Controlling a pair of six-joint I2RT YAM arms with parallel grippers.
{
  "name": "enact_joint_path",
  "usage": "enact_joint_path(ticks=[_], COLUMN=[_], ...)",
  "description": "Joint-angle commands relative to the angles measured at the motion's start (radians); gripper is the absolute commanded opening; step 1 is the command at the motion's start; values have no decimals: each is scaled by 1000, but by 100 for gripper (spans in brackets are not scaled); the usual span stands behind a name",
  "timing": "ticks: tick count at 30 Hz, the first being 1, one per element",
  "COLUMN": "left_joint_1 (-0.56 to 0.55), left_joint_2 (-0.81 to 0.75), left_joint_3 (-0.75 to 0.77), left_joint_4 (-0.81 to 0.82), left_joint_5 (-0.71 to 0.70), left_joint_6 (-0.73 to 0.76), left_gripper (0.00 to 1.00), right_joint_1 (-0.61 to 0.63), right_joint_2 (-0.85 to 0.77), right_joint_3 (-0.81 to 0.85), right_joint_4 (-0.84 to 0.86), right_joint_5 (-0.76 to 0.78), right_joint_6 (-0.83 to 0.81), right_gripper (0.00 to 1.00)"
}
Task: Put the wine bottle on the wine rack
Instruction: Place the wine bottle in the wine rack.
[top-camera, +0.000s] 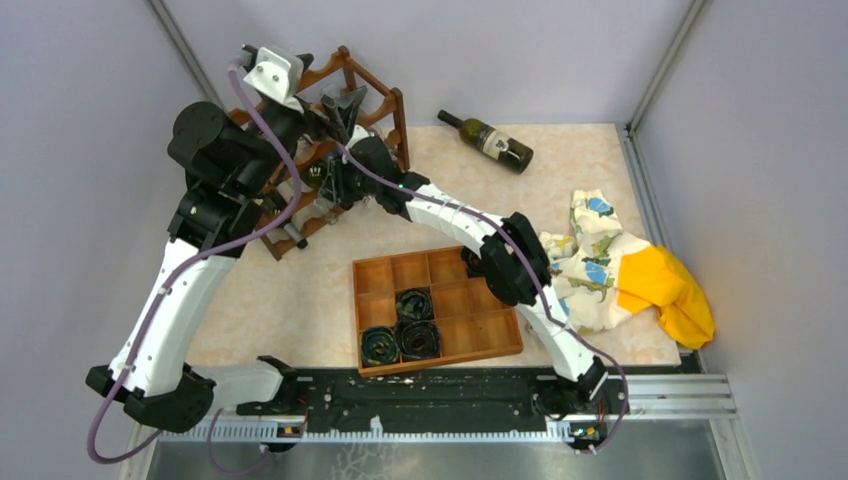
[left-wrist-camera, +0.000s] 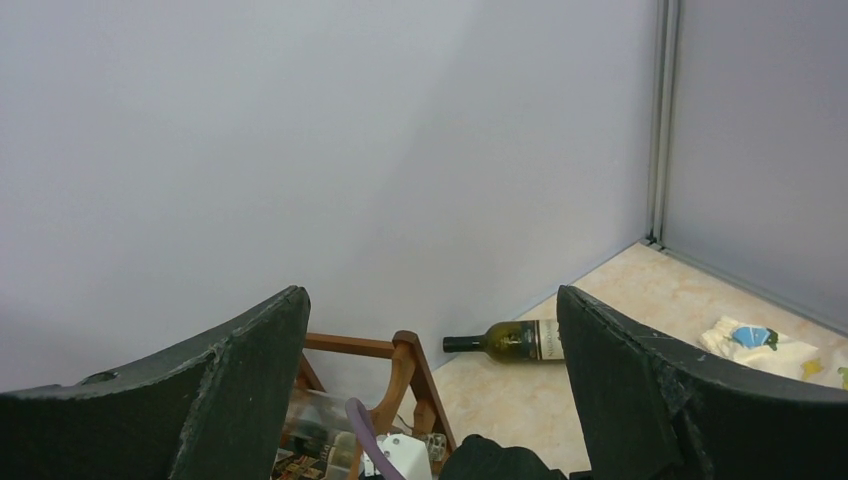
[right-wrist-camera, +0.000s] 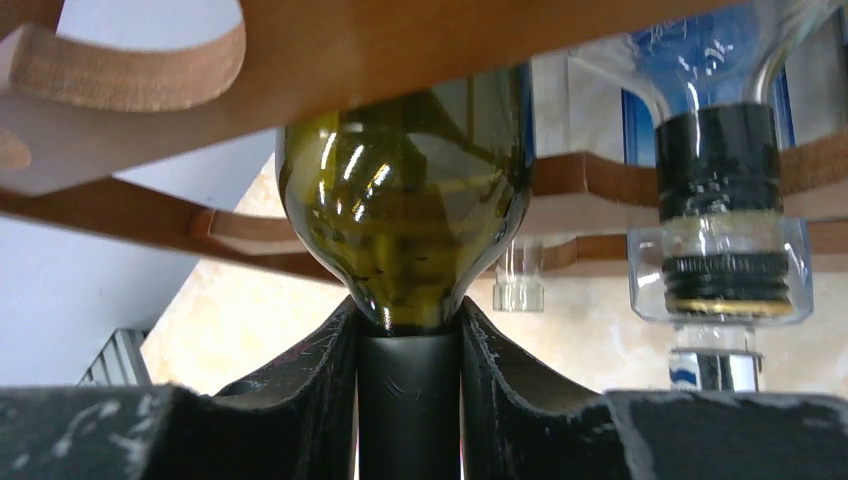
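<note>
The dark reddish-brown wine rack (top-camera: 397, 112) stands at the back left of the table; it also shows in the left wrist view (left-wrist-camera: 412, 372). My right gripper (right-wrist-camera: 410, 318) is shut on the black-capped neck of a green wine bottle (right-wrist-camera: 405, 210), whose body lies inside the rack under a scalloped rail (right-wrist-camera: 420, 50). In the top view the right gripper (top-camera: 335, 182) is at the rack's front. My left gripper (left-wrist-camera: 430, 300) is open and empty, raised above the rack's top (top-camera: 345, 105). A second green wine bottle (top-camera: 497, 144) lies on the table by the back wall (left-wrist-camera: 520, 340).
Clear glass bottles (right-wrist-camera: 720, 200) lie in the rack beside the held bottle. A flat orange-brown compartment tray (top-camera: 375, 275) with dark rolled items (top-camera: 418, 325) sits at the front centre. A patterned cloth (top-camera: 600, 265) and a yellow cloth (top-camera: 680, 295) lie at the right.
</note>
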Motion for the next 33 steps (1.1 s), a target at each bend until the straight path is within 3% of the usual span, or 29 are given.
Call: enact_joint_path(ticks=[1,11,33], left_joint_1=[5,5,5], left_joint_2=[22,41,80], left_joint_3=[50,73,142], left_joint_4=[-31,-41,-89], left_joint_5=[-24,-27,-12], left_joint_6=[27,48,85], left_gripper=[99,99,99], right_joint_1=[17,37,54], right_joint_2=[25,88,213], right_joint_3=[173,246,355], right_joint_4=[111,142,236], right_joint_5=[61,98,135], right_joint_6=[32,100,69], right_gripper=[0,0,3])
